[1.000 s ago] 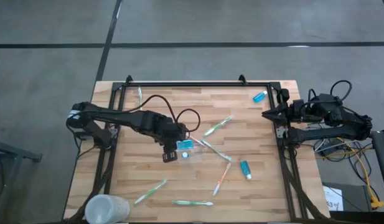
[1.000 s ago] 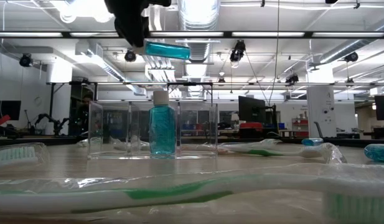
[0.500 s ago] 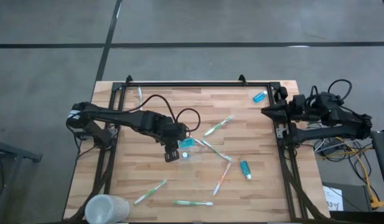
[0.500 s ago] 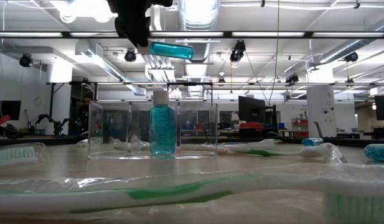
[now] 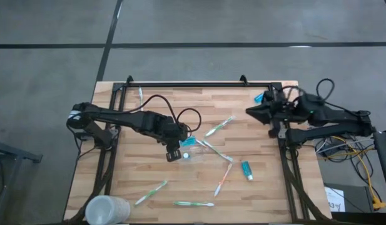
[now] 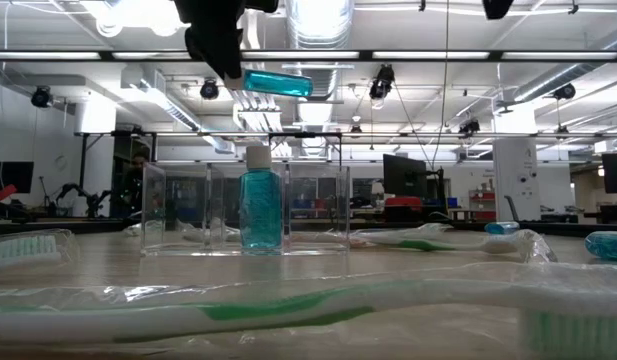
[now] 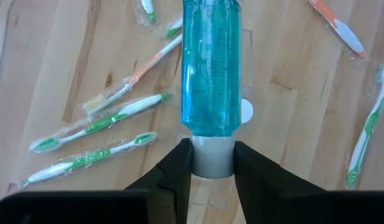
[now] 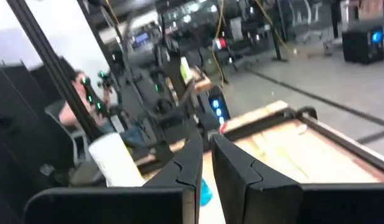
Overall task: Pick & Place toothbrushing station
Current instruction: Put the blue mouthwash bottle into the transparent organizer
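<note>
1. Now, my left end effector is clamped on the white cap of a small blue see-through tube, held level in the air near the middle of the wooden tabletop.
2. The clear plastic holder stands directly below, with a second blue tube upright inside it.
3. Green and orange wrapped toothbrushes lie scattered from its 1 o'clock round to 7 o'clock.
4. My right end effector hovers at the tabletop's 2 o'clock edge, fingers together, holding nothing.

Grey floor w/ dark seams, ceiling ducts, strip lights, monitors behind.
</note>
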You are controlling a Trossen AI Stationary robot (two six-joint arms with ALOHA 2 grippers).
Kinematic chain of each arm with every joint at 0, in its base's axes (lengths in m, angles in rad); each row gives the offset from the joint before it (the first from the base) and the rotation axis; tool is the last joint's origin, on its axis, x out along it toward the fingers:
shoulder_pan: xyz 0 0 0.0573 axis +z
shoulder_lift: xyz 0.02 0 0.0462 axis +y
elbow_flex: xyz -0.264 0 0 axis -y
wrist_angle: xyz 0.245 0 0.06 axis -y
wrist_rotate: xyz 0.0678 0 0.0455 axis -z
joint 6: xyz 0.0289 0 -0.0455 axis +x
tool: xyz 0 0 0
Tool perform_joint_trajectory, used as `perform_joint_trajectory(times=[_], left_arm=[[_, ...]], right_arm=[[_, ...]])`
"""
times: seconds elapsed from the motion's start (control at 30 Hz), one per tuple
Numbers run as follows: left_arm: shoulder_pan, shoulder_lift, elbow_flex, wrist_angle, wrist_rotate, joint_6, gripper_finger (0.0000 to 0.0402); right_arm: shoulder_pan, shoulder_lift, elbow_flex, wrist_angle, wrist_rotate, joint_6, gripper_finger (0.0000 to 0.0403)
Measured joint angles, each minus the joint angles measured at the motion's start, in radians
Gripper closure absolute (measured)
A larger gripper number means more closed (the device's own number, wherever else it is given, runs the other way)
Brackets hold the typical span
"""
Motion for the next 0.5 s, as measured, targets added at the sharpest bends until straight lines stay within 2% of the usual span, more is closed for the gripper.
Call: perform_joint_trajectory(times=[0.3, 0.5], left_arm=[[0.000, 0.000, 0.000, 0.000, 0.000, 0.000, 0.0296], [0.000, 0.000, 0.000, -0.001, 0.000, 0.000, 0.0296]], right_arm=[[0.000, 0.144, -0.001, 0.013, 0.015, -0.001, 0.0369], [0.000, 0.229, -0.001, 0.001, 0.121, -0.004, 0.0369]])
